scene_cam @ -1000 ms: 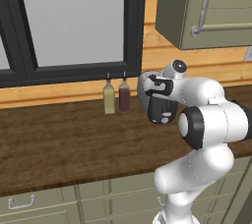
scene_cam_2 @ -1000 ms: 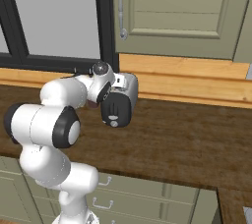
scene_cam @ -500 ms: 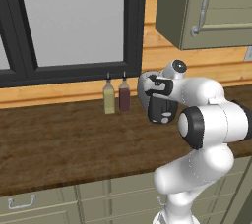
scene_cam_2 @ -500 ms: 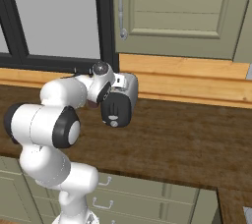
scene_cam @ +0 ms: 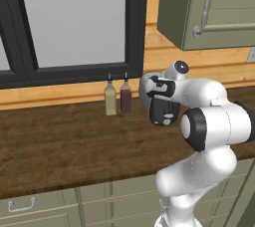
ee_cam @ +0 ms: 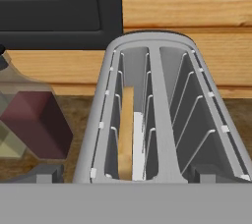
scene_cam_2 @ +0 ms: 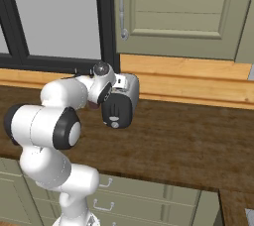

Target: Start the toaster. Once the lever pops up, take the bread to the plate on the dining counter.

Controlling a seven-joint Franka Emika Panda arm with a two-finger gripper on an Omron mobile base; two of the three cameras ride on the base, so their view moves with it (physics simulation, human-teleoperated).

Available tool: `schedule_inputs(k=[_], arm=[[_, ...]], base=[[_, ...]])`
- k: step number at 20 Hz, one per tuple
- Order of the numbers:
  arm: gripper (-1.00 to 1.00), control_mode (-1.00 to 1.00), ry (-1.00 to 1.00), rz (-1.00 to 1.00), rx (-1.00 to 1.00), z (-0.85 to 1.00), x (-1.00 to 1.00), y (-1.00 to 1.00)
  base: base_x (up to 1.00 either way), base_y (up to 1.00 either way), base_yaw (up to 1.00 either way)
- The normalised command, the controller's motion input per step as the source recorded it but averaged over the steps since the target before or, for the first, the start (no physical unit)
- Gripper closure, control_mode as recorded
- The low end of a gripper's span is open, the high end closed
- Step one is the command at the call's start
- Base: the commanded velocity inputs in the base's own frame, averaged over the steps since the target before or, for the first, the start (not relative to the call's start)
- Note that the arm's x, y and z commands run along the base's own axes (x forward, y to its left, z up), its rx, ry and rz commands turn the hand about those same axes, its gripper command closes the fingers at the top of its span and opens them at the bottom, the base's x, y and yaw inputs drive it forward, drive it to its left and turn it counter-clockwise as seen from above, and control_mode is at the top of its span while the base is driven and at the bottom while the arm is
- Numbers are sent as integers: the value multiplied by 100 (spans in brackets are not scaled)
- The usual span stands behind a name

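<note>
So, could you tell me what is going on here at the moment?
The robot arm is bent over the toaster on the wooden kitchen counter, below the window. Seen from the hand, a slice of bread stands in the toaster's left slot, and the right slot has nothing in it. The pincer hangs open just above the slots and holds nothing. Two small bottles stand beside the toaster against the wall.

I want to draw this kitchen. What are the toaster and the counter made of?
The toaster looks like smooth grey metal, with thin wire racks inside its slots; it could be painted plastic. The counter looks like dark brown wood, with streaky grain lines along its top.
</note>
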Motion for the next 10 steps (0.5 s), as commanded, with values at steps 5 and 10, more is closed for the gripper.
schedule_inputs(k=[5, 10], arm=[[-100, -100, 0, 0, 0, 0, 0, 0], [-100, -100, 0, 0, 0, 0, 0, 0]], base=[[0, 0, 0], [0, 0, 0]])
